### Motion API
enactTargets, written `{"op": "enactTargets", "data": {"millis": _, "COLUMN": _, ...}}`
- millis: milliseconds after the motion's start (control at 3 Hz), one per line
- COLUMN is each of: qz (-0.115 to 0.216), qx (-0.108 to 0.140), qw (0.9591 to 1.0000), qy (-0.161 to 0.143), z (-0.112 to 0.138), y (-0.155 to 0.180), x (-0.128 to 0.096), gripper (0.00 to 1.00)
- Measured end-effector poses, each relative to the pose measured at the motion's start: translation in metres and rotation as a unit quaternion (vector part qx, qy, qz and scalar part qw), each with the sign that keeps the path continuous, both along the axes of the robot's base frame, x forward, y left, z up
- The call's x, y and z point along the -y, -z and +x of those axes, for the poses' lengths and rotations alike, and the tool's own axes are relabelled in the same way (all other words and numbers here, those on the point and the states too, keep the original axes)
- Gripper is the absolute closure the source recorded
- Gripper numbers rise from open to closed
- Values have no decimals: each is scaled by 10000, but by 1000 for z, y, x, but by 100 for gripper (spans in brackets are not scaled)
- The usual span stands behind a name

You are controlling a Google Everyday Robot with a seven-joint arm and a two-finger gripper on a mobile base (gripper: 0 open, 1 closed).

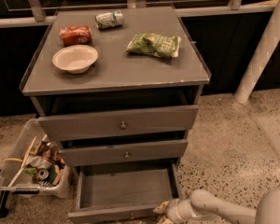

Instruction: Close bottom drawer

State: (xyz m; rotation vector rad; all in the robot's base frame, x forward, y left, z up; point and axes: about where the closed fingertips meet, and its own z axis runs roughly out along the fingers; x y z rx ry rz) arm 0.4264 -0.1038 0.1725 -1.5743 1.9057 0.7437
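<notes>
The grey wooden cabinet (116, 73) has three drawers. The bottom drawer (123, 190) is pulled far out; its grey plank floor shows and looks empty, and its front panel runs along the bottom edge of the view. The middle drawer (125, 151) and top drawer (119, 122) stand slightly out. My gripper (162, 213) is at the bottom right, right by the open drawer's front right corner, on the end of the pale arm (214, 209) coming in from the right.
On the cabinet top lie a white bowl (75, 58), a red can (75, 34), a silver-green can (109, 19) and a green chip bag (154, 45). A clear bin of clutter (32, 164) stands left of the cabinet. A white post (263, 50) rises at the right. The floor is speckled.
</notes>
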Motion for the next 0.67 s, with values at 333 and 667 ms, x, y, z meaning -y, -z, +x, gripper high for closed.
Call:
{"op": "enactTargets", "data": {"millis": 333, "qz": 105, "qx": 98, "qw": 9999, "qy": 70, "z": 7, "y": -1, "x": 0, "gripper": 14}}
{"op": "enactTargets", "data": {"millis": 667, "qz": 301, "qx": 279, "qw": 9991, "qy": 124, "z": 26, "y": -4, "x": -2, "gripper": 37}}
